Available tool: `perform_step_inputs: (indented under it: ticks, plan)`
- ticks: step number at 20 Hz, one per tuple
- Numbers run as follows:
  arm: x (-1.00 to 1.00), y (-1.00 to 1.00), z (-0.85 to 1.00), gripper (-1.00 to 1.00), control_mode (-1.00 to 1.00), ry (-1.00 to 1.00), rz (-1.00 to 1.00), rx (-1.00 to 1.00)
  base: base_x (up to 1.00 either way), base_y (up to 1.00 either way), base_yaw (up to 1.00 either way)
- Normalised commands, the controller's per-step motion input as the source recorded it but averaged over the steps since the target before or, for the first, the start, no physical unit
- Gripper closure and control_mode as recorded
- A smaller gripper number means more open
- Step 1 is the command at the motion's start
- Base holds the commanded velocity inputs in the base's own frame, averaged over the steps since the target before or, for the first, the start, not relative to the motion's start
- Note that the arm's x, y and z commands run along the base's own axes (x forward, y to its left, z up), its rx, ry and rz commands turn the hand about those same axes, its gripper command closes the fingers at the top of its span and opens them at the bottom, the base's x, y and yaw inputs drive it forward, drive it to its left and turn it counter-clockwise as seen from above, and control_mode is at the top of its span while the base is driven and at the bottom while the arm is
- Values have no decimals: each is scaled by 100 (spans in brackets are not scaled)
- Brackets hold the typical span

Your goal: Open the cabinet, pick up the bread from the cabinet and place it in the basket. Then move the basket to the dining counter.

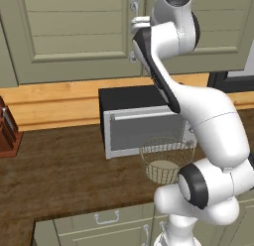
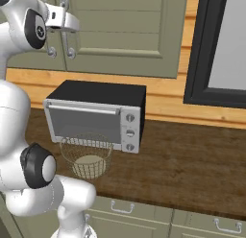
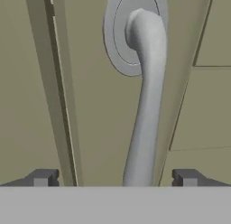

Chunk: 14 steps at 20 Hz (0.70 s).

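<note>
- Two dark fingertips [image 3: 43, 177] stand far apart at the bottom of the hand view, so the jaws [image 3: 115, 178] are spread wide and grip nothing.
- Between them rises a silver bar handle [image 3: 145, 105], curving into its round mounting plate on the door; the tips flank it without touching it.
- The handle belongs to the cabinet [image 1: 74, 31], a sage-green wall cupboard with recessed-panel doors, both shut; the seam between the doors runs just left of the handle in the hand view.
- In the left base view the arm reaches up to the cabinet, with the hand against the handles near the door seam; in the right base view the hand [image 2: 60, 18] sits at the same handles, at the upper left.
- Below the cabinet runs a strip of light wood wall panelling [image 1: 54, 103].
- A black and silver toaster oven stands on the dark wood bench [image 2: 192, 160], its door closed and its knobs on the right side.
- The basket [image 2: 87, 155], a round bowl of tan wire mesh with a pale base, sits on the bench just in front of the toaster oven, toward its left end in the right base view; it holds nothing.
- A red-brown knife block [image 1: 9, 133] stands at the far left of the bench in the left base view.
- A dark-framed window [image 2: 221, 50] is on the wall to the right.
- Green drawer fronts [image 2: 144, 218] with small handles lie under the bench edge.
</note>
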Motion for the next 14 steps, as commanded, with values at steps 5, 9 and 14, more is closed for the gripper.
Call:
perform_step_inputs:
  ticks: [5,9,14]
  plan:
    - [38,0,0,-100,-100,-3,0,0,0,0,0]
    - [48,-3,-3,-100,-100,-13,0,0,0,0,0]
    - [42,-3,-5,-100,-100,-9,1,0,0,0,0]
